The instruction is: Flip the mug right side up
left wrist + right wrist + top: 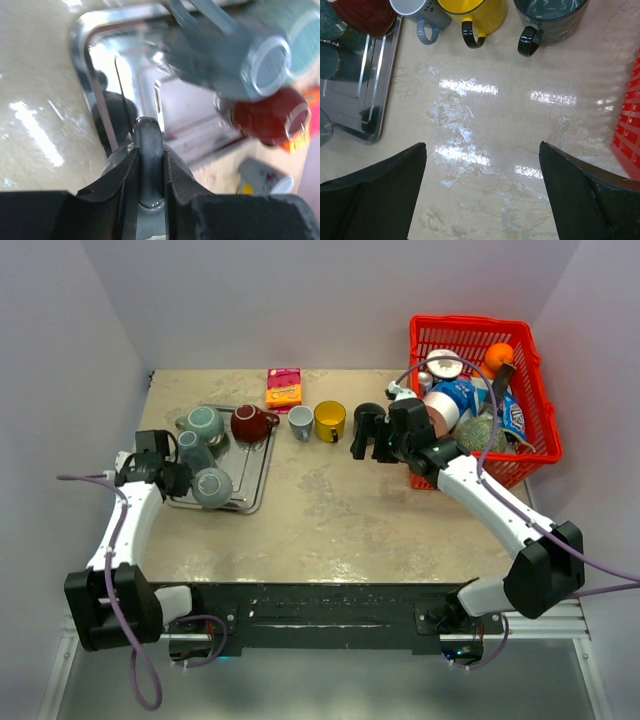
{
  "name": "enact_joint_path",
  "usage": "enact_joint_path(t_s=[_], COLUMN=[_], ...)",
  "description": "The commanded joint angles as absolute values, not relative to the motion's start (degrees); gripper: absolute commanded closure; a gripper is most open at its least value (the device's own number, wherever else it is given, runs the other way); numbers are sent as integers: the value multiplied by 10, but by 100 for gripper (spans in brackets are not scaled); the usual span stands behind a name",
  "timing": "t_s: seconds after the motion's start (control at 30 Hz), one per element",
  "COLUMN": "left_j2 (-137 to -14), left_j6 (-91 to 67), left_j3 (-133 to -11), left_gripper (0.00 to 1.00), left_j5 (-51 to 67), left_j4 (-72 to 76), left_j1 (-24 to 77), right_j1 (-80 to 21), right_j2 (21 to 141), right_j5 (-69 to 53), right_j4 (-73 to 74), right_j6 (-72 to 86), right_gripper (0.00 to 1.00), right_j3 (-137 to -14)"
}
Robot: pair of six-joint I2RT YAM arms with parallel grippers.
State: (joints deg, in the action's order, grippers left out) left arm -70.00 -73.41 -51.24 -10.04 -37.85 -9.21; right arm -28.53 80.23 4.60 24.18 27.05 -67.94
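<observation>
At the far left, the left end effector (176,478) sits by the near left side of the metal tray (250,480). Its fingers are clamped together on the handle (148,150) of the grey-blue mug (212,487), which is over the tray's near end; the wrist view shows the handle loop pinched tight between them. From above, that mug turns a pale round face upward, and I cannot tell whether it is rim or base, nor whether the mug rests on the tray or is raised off it. Farther back on the tray are a teal mug (205,423) and a darker teal mug (192,448), with a red mug (250,423) at the far right corner. Behind the tray, an orange-and-pink box (284,388) lies on the table (330,520). Right of the tray, three mugs stand upright in a row: a small white mug (300,422) with a blue handle, a yellow mug (330,420) and a dark grey mug (550,15). The right end effector (369,448) hovers over bare table just on the near side of the dark grey mug, its fingers spread wide apart and holding nothing. At the far right stands a red basket (540,420) crowded with packets, tubs and an orange (498,355).
</observation>
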Motion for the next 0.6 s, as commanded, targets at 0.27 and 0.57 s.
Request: enact_joint_path(t_s=[0.27,0.57], left_j2=[-579,-632], left_j6=[-579,-458], left_j3=[-596,-714], left_gripper=[100,100], left_j5=[47,244], left_j4=[-301,-240], left_j1=[-7,68], right_j1=[-275,-279], right_j2=[787,779], right_j5=[-128,-398], right_j4=[175,-85], right_j6=[259,338], right_gripper=[2,2], right_j3=[-703,-666])
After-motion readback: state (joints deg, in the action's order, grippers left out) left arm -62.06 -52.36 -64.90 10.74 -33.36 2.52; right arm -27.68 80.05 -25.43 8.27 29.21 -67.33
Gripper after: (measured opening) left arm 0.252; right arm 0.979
